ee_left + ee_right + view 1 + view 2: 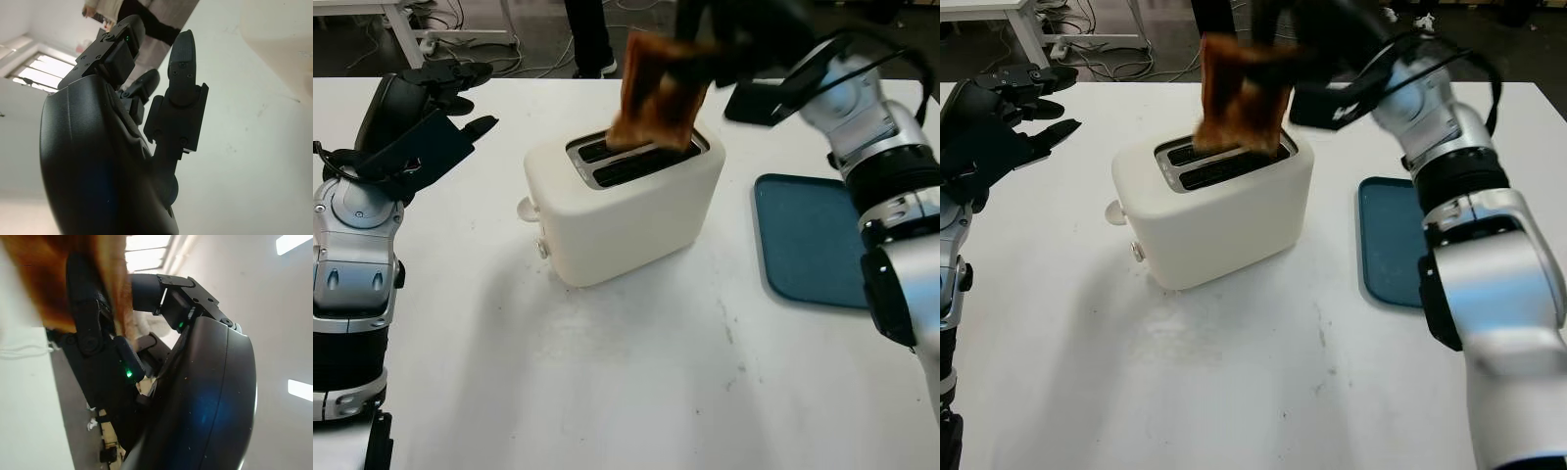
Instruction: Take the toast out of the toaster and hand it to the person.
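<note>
A browned slice of toast [651, 93] hangs tilted over the slots of the cream toaster [626, 211], its lower edge still at the slot mouth. My right hand [715, 54] is shut on the toast's upper part, reaching in from the right; up close, its fingers [93, 342] clamp the brown slice [46, 279]. My left hand [431, 108] is open above the table's left side, well clear of the toaster. A person's dark-trousered legs [590, 34] stand beyond the table's far edge.
A dark teal tray [813, 240] lies on the white table [636, 372] right of the toaster. A white desk frame and cables show on the floor at back left.
</note>
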